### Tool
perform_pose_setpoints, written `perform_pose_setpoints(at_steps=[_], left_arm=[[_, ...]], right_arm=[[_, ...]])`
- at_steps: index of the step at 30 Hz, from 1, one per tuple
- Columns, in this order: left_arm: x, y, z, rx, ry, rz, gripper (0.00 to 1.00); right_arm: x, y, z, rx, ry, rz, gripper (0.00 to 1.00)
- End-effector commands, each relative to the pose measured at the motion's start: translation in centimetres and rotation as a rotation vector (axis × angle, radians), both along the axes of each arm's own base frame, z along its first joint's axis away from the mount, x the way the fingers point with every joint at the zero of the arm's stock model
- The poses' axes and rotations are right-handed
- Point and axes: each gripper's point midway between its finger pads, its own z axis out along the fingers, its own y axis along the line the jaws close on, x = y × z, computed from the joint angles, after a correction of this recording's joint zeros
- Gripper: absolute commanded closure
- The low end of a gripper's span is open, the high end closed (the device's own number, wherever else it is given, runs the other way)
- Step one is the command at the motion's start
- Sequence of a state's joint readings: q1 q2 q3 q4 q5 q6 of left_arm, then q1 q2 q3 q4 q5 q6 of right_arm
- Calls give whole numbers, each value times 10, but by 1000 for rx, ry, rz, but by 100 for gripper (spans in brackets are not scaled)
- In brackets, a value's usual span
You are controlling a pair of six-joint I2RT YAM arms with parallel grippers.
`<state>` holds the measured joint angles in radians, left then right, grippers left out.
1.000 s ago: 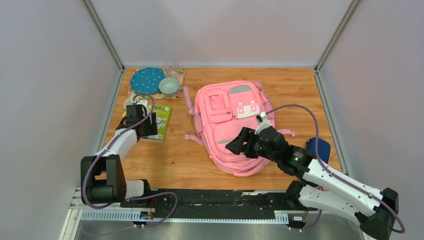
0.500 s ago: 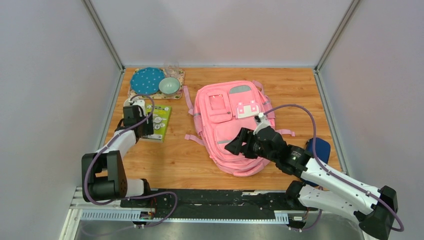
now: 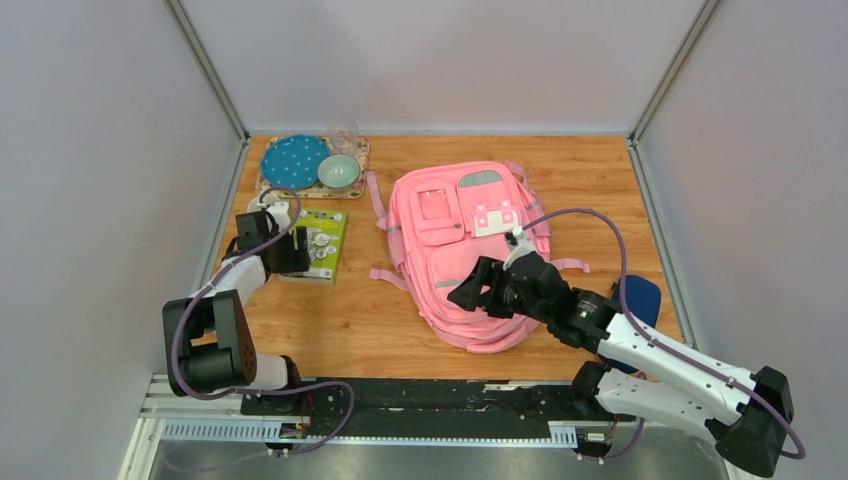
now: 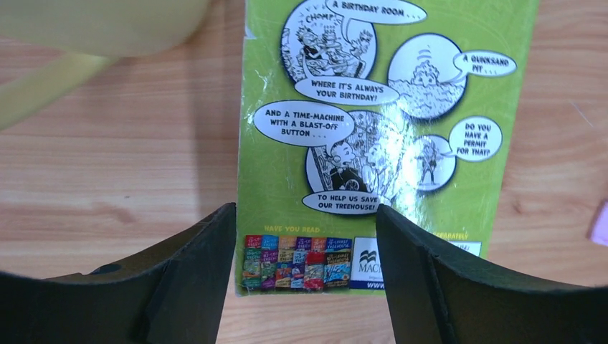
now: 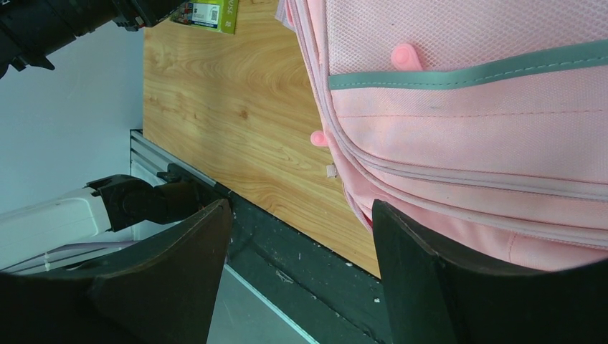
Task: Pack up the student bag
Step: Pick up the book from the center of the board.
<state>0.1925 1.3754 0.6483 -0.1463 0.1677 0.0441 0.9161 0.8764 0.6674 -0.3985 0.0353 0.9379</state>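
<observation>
The pink student bag (image 3: pixel 462 248) lies flat in the middle of the table, front up, straps spread. It fills the right of the right wrist view (image 5: pixel 466 107), with two pink zip pulls (image 5: pixel 405 54) on its pockets. My right gripper (image 3: pixel 464 294) hovers open and empty over the bag's near left edge; it also shows in its own view (image 5: pixel 301 244). A green comic-covered book (image 3: pixel 320 243) lies left of the bag. My left gripper (image 3: pixel 288 258) is open at the book's near left corner. In the left wrist view the gripper (image 4: pixel 305 251) has the book's (image 4: pixel 380 143) near edge between its spread fingers.
A blue dotted plate (image 3: pixel 294 160) and a pale green bowl (image 3: pixel 339 172) sit on a mat at the back left. A cream cup (image 3: pixel 262 207) stands beside the book, blurred in the left wrist view (image 4: pixel 107 25). A dark blue case (image 3: pixel 640 295) lies right of the bag.
My left gripper has drawn slightly back and left along the book's edge. My right gripper has edged a little left over the bag. Both stay open.
</observation>
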Motion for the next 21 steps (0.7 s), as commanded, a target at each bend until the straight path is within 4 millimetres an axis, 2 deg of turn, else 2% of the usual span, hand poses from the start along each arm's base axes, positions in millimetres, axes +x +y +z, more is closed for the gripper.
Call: perform_pose_setpoints(at_steps=[1, 5, 9, 13, 16, 17, 20, 21], left_arm=[[-41, -44, -24, -168, 157, -195, 25], [-41, -51, -20, -217, 177, -207, 28], [-46, -79, -7, -351, 140, -304, 30], [-56, -90, -2, -418, 157, -330, 37], [-58, -95, 4, -452, 173, -321, 39], [-60, -96, 6, -469, 183, -314, 39], [-59, -98, 10, -492, 172, -287, 40], [-59, -98, 10, -491, 167, -277, 41]], right_arm=[[4, 8, 11, 33, -35, 14, 25], [2, 10, 10, 26, -26, 28, 25], [2, 9, 10, 33, -29, 22, 25], [6, 13, 18, 44, -48, 23, 25], [10, 24, 28, 49, -66, 42, 25], [13, 30, 38, 62, -81, 47, 25], [20, 51, 41, 50, -98, 79, 25], [23, 60, 54, 64, -129, 93, 25]])
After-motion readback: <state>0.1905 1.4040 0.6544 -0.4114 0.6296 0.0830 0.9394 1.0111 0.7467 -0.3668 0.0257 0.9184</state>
